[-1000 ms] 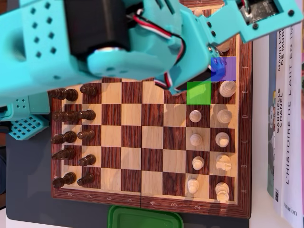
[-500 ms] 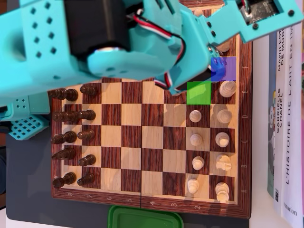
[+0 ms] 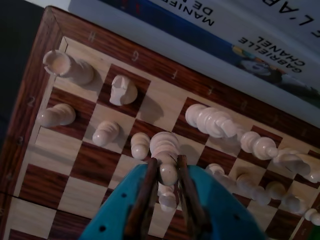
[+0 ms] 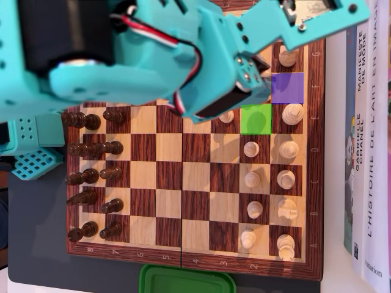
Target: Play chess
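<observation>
The arm is hanging low over the white side of the chessboard (image 3: 30,100), and in the wrist view its gripper (image 3: 167,172) is sitting with both brown-tipped fingers (image 3: 148,187) pressed around the round head of a white bishop (image 3: 168,175), so I am reading it as clenched on that piece rather than released. The bishop is held lifted above the white ranks, its ridged white body showing behind the head and beside a small pawn (image 3: 140,146). In the overhead view the teal arm (image 4: 201,67) is covering the grasp itself, with a green-marked square (image 4: 256,118) and a purple-marked square (image 4: 287,87) showing just beside it. The piece is looking light, rigid and smooth, probably turned wood or plastic, so it is likely asking for little force but may be slipping or twisting out. The head is a rounded hold; I would be gripping lower, at the neck under it, and keeping it lifted, since the neighbours are standing close enough to be toppled.
</observation>
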### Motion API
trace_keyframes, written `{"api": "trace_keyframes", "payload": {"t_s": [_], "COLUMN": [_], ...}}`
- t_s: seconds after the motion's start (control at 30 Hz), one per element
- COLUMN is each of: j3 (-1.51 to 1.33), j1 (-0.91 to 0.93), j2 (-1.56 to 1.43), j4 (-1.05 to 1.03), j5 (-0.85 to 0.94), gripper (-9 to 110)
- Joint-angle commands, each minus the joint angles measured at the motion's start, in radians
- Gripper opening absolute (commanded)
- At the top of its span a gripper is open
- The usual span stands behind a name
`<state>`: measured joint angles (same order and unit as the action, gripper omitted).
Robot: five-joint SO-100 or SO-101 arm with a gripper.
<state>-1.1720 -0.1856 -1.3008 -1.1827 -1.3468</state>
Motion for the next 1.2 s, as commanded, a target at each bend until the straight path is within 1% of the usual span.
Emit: {"api": "trace_keyframes", "payload": {"t_s": [0.0, 0.33, 0.67, 0.87, 1.0, 1.17], "j3": [-0.014, -0.048, -0.091, -0.094, -0.141, -0.186], "j1": [0.017, 0.064, 0.067, 0.067, 0.083, 0.098], "j2": [-0.067, -0.067, -0.067, -0.067, -0.067, -0.067], "j4": [0.003, 0.003, 0.005, 0.032, 0.032, 0.084], "j5": [-0.006, 0.002, -0.005, 0.002, -0.002, 0.003], "gripper": [4, 4, 4, 4, 4, 4]}}
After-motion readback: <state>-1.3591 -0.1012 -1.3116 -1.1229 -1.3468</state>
